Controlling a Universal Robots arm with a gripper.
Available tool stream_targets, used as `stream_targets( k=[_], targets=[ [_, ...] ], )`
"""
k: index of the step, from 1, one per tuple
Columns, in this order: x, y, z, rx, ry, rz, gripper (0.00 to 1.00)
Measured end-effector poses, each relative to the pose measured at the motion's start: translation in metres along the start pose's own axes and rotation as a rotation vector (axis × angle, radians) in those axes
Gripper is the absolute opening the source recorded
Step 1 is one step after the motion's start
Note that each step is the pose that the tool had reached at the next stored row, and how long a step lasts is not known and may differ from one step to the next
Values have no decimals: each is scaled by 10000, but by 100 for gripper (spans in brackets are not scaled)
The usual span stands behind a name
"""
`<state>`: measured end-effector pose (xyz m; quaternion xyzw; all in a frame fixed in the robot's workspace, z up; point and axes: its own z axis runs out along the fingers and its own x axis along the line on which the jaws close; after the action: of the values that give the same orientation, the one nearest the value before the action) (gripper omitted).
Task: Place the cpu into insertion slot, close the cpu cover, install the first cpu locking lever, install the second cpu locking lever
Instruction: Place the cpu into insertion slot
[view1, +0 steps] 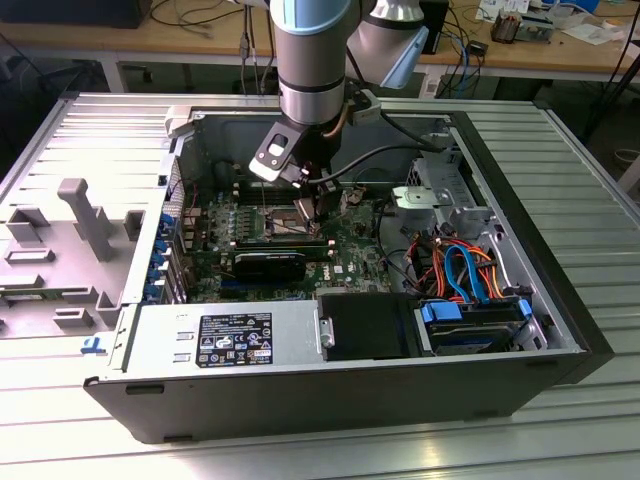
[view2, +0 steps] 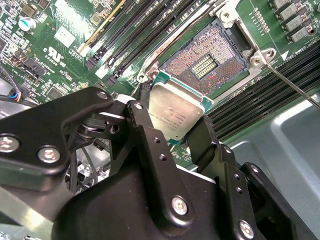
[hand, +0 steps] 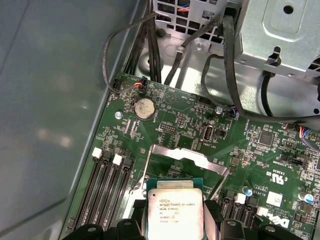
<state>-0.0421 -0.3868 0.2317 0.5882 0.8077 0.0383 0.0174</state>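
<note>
My gripper (view2: 172, 127) is shut on the cpu (view2: 176, 111), a small square chip with a dull silver top and a green edge, held by two opposite sides between black fingers (view2: 145, 125). The chip hangs tilted just above the near edge of the insertion slot (view2: 207, 62), whose dark pin field lies bare inside its silver rim. In the first wrist view the cpu (hand: 174, 210) sits in the gripper (hand: 174, 222), and beyond it the cpu cover (hand: 186, 159) stands raised. A thin locking lever (view2: 295, 89) sticks out beside the socket. The exterior view has the gripper (view1: 322, 205) low over the motherboard.
Long black memory slots (view2: 150, 25) flank the socket on both sides. The open computer case (view1: 560, 250) holds a drive cage (view1: 440, 190), coloured cables (view1: 465, 270) and a power supply (view1: 230, 335). Black cables (hand: 225, 65) hang over the board's far edge near a coin battery (hand: 144, 107).
</note>
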Motion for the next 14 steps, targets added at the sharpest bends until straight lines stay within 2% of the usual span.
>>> stream_targets(
  k=[14],
  targets=[
    [0,0,4,-3,-13,157,54]
  ],
)
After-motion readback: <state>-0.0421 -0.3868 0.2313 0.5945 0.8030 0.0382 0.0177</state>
